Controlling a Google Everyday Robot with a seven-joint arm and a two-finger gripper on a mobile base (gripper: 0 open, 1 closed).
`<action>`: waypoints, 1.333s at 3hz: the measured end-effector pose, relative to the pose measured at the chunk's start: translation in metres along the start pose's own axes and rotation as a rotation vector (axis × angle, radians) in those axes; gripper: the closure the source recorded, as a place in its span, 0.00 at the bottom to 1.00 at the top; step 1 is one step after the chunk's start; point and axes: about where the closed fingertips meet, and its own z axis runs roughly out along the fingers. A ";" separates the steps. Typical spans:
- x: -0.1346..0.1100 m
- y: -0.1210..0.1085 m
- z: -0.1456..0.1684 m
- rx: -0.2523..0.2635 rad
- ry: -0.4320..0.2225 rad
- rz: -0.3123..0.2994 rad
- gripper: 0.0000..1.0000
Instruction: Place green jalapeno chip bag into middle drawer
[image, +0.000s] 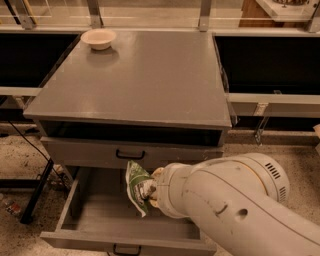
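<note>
The green jalapeno chip bag (135, 186), crinkled green foil with a white panel, hangs upright over the pulled-out middle drawer (95, 220). My gripper (149, 192) is shut on the bag's right side, at the end of the large white arm that enters from the lower right. The bag sits just below the closed drawer front above and over the middle of the open drawer's grey floor, not touching it as far as I can see. A small black pull handle (125, 249) shows on the drawer's front edge. My arm hides the drawer's right part.
A round beige bowl (98, 38) stands at the back left of the grey cabinet top (150, 80). The closed upper drawer front (90, 151) carries a black handle (130, 155). Dark stand legs and cables lie on the speckled floor at left (35, 190).
</note>
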 end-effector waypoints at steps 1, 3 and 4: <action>0.000 0.000 0.000 0.000 0.000 0.000 1.00; 0.032 0.036 0.065 -0.042 0.009 0.099 1.00; 0.050 0.048 0.099 -0.083 0.034 0.149 1.00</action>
